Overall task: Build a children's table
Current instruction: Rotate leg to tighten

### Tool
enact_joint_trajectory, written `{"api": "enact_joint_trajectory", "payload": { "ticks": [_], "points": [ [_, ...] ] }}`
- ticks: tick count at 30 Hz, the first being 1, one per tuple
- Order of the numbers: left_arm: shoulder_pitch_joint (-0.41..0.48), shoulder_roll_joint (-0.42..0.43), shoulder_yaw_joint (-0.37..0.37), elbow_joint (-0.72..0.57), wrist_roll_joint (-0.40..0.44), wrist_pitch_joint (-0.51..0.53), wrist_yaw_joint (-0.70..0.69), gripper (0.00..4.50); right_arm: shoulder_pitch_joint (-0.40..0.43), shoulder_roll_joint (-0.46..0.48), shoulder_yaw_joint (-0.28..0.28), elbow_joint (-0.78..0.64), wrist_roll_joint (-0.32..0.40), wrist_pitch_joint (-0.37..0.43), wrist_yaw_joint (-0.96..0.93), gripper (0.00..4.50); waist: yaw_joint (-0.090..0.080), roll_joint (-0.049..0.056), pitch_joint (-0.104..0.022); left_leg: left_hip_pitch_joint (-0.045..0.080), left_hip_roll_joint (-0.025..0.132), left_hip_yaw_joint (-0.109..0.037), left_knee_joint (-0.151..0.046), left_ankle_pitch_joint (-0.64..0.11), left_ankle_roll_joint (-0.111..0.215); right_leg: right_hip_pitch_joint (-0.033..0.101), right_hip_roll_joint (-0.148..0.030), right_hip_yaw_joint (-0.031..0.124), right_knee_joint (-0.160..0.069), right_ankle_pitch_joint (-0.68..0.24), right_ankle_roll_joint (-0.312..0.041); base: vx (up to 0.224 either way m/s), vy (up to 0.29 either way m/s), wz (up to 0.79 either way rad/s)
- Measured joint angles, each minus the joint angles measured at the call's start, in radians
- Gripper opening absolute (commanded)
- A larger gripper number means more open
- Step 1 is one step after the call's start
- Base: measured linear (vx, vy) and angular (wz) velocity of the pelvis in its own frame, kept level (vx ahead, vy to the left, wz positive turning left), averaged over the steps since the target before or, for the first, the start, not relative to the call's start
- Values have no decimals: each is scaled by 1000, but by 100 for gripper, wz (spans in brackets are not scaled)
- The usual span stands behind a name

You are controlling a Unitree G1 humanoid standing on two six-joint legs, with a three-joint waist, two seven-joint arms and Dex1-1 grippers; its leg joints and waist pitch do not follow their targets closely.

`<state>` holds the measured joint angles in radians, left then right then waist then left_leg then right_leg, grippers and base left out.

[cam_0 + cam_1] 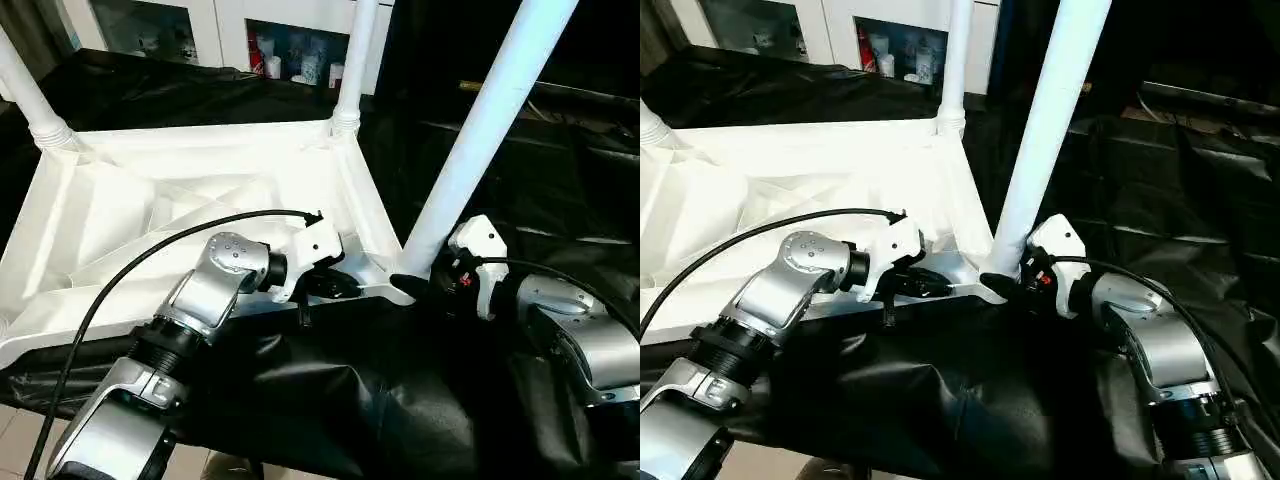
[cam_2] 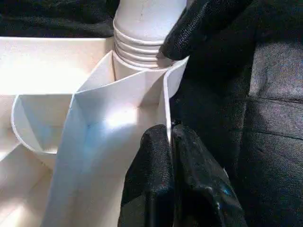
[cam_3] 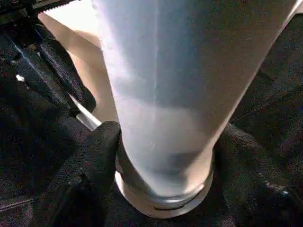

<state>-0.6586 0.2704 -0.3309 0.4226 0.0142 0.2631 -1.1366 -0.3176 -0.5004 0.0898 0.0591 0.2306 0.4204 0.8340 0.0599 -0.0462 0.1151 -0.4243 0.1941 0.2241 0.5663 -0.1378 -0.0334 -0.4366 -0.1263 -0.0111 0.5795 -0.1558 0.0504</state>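
Note:
The white tabletop (image 1: 150, 200) lies upside down on black cloth, its ribbed underside facing up. Two white legs (image 1: 355, 60) (image 1: 25, 90) stand in its far corner sockets. A third leg (image 1: 490, 120) rises at a slant from the near right corner socket. My right gripper (image 3: 165, 156) is closed around the base of this leg, one black finger (image 3: 90, 161) pressed against each side, just above the threaded collar (image 2: 142, 47). My left gripper (image 2: 170, 142) is shut on the thin rim of the tabletop, a short way left of that same corner.
A white cabinet (image 1: 230, 25) with small items on its shelves stands behind the table. Black cloth (image 1: 330, 400) covers the work surface and hangs over its near edge. Light floor tiles (image 1: 15, 440) show at the bottom left.

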Motion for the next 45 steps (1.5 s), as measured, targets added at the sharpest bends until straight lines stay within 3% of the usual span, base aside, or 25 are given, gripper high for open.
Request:
{"api": "enact_joint_trajectory", "payload": {
  "ticks": [6, 11, 14, 19, 25, 27, 33, 41, 42, 45],
  "points": [
    [2, 0, 0, 0, 0, 1, 7, 0, 1, 8, -1, 0, -5, 0, -9, 265, -1, 0, 0, 0, 0, 0, 1, 0, 0, 0, 0, 0, 0, 0, 0, 0, 0, 0],
    [-40, -61, 22, 75, 26, 30, 147, 0, -35, 147, -43, 67, -40, 12, -240, 264, -12, -1, -1, 2, 0, 0, 4, 0, 0, 1, 0, 2, 2, 1, -2, 0, 0, 0],
    [-114, -164, 45, 202, 59, 57, 339, 0, -114, 325, -122, 156, -79, 52, -536, 264, -20, -2, -1, 2, -2, 0, 4, 0, 0, 1, 0, 2, 0, 1, -1, -17, 2, 0],
    [-143, -241, 52, 265, 62, 75, 458, 0, -175, 421, -143, 217, -118, 70, -741, 264, -22, -3, -2, 3, -3, -1, 4, 0, 0, 5, 0, 2, -3, 0, 0, 0, 0, 0],
    [-157, -246, 61, 299, 67, 56, 467, 0, -196, 461, -153, 255, -144, 39, -794, 264, -25, -4, -3, 3, -3, -3, 3, 0, 0, 4, 0, 1, -3, 0, 1, 0, 0, 0],
    [-157, -241, 58, 299, 70, 43, 463, 0, -196, 462, -156, 258, -141, 30, -792, 319, -25, -4, -2, 2, -3, -3, 3, 0, 0, 3, 0, 1, -3, 0, 1, 0, 0, 0],
    [-149, -207, 57, 286, 68, 12, 427, 0, -187, 433, -147, 262, -117, 35, -721, 364, -31, -2, -1, 1, -3, -3, 0, 0, 0, -1, 0, 0, -3, 0, 1, 0, 0, 0],
    [-78, -114, 40, 166, 42, -34, 253, 0, -110, 240, -90, 111, -72, 80, -450, 422, -16, 4, -1, 2, -1, -3, -8, 0, 0, -1, 1, -2, -1, 7, 0, 8, -2, 0],
    [-68, -90, 36, 141, 36, -34, 217, 0, -94, 201, -74, 79, -61, 94, -395, 442, -10, 5, -1, 1, 0, -3, -8, 0, 0, -2, 1, -2, -1, 7, 0, 0, 0, 0],
    [-42, -45, 21, 91, 11, -35, 133, 0, -46, 82, -46, 9, -26, 113, -244, 448, -1, 6, 0, 1, 0, -2, -5, 0, 0, -1, 1, -1, -2, 3, 2, 0, 0, 0]
  ]
}}
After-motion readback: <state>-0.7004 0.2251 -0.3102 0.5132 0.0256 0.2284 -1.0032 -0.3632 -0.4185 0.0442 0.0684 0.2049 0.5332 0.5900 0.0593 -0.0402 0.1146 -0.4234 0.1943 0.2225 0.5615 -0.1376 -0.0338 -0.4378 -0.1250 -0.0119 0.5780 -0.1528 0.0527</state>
